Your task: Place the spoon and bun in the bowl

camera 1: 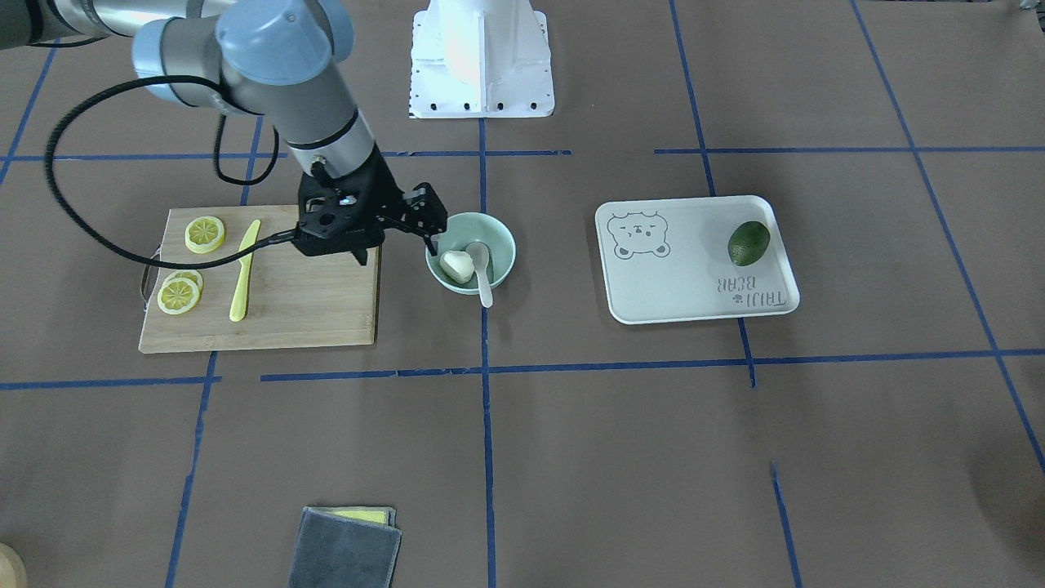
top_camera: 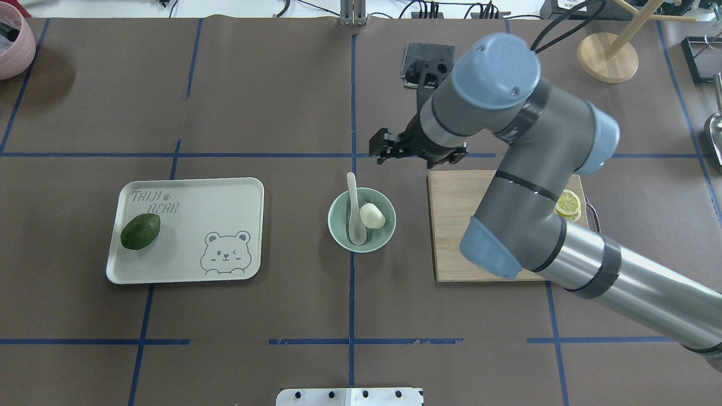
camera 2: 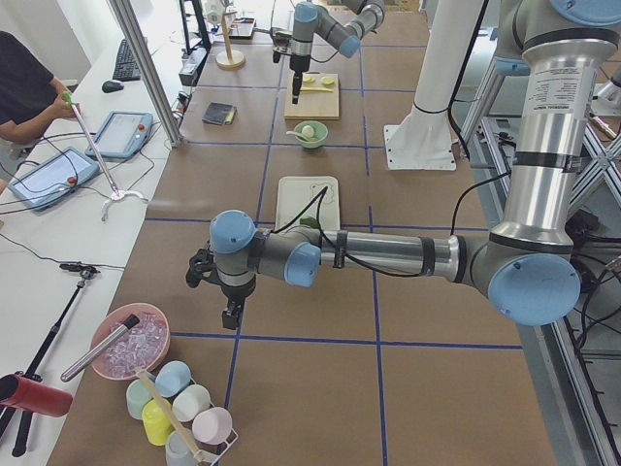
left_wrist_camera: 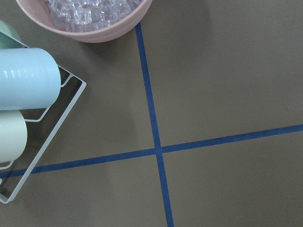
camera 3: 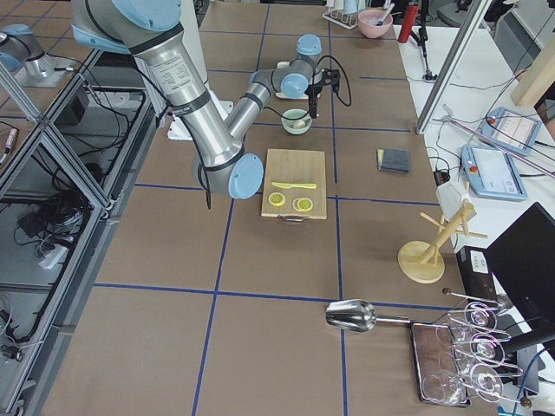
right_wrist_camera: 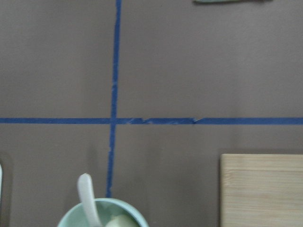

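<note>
Spoon and bun both in the bowl, right gripper empty

On my feed its jaws look spread, gripping nothing. The bowl sits just below and beside the tips, with the bun on the near side and the spoon just past it. Left gripper: can't tell.

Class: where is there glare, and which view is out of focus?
Front-facing view: glare blows out the white robot base; the bowl stays evenly lit. Right wrist view: soft throughout, the spoon blurred, the bowl cut by the lower edge. Left wrist view: sharp, with a highlight streak on the pale blue cup.
</note>
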